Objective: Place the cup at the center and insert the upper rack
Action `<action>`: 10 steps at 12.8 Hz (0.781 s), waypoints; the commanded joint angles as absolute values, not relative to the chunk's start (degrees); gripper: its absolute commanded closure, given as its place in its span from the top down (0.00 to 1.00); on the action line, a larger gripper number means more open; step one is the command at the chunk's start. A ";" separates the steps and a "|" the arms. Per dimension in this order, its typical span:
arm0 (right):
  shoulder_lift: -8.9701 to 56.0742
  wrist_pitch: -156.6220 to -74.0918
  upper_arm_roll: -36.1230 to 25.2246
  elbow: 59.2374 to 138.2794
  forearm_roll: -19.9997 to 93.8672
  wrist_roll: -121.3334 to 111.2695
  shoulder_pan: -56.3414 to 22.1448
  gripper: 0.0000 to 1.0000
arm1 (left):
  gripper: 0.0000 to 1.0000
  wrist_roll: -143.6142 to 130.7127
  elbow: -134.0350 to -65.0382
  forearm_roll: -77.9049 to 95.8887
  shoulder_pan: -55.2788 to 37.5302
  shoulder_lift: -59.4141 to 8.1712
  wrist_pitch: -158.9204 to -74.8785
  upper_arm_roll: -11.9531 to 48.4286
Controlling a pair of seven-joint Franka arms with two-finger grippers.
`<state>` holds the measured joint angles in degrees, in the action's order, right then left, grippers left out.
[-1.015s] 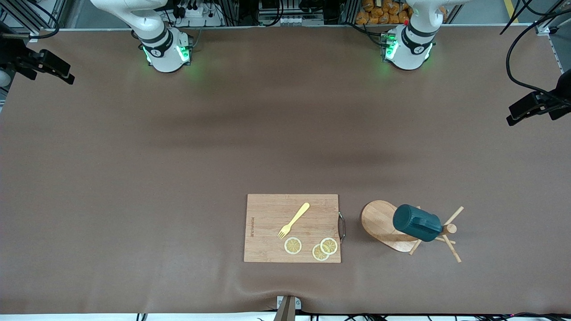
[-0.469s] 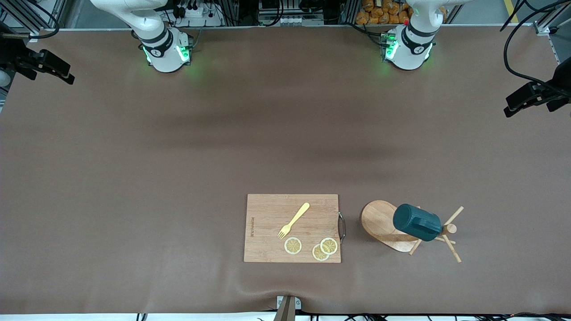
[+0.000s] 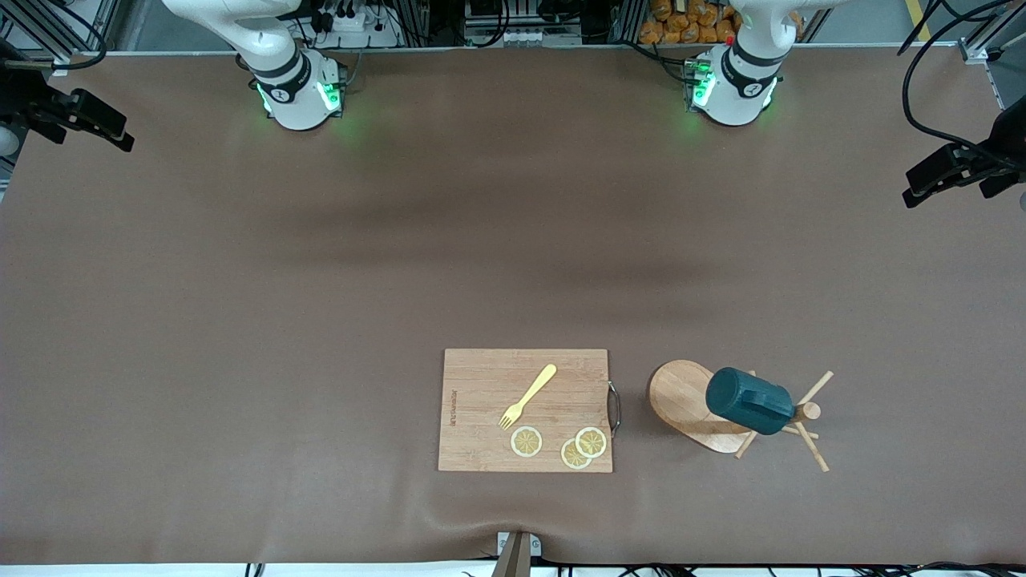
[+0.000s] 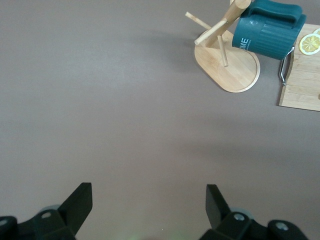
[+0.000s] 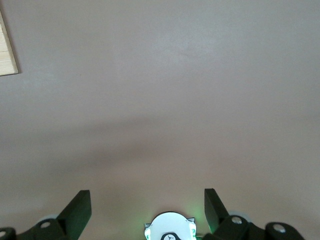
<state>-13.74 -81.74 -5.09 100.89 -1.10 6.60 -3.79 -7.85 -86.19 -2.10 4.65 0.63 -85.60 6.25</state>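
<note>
cup (image 3: 749, 401) hanging on upper rack (image 3: 685, 403) – lift straight off the peg. left gripper (image 4: 147, 210) and right gripper (image 5: 147, 210) high over tabletop (image 3: 321, 280), fingers apart, empty.

You are looking at two white arms with rounded, glossy shells. The right arm's base (image 3: 298, 96) and the left arm's base (image 3: 733, 90) are each wearing a black ring band with a small round marking, and both are glowing green at the sides. Black cables are trailing near both bases. The left end effector (image 4: 149, 210) and the right end effector (image 5: 148, 210) are showing matte black, wedge-shaped fingers on black mounts with small round fittings.
</note>
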 commanded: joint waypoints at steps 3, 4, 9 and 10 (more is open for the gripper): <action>-14.41 -80.95 -4.75 100.81 -0.88 5.98 -2.81 1.00 | 1.00 -7.82 -87.45 -2.55 4.66 2.02 -86.22 6.33; -14.41 -80.95 -4.75 100.81 -0.88 5.98 -2.73 1.00 | 1.00 -7.74 -87.36 -2.55 4.66 1.93 -86.22 6.33; -14.59 -81.03 -4.75 100.81 -0.88 5.98 -2.81 1.00 | 1.00 -7.73 -87.19 -2.37 4.83 1.93 -85.69 6.33; -14.59 -81.04 -4.75 100.81 -0.88 5.98 -2.81 1.00 | 1.00 -7.73 -87.27 -2.37 4.83 1.93 -85.69 6.33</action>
<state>-13.74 -81.51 -5.15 100.89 -1.10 6.60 -3.79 -7.85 -86.19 -2.10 4.65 0.63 -85.61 6.26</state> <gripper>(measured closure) 0.000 0.000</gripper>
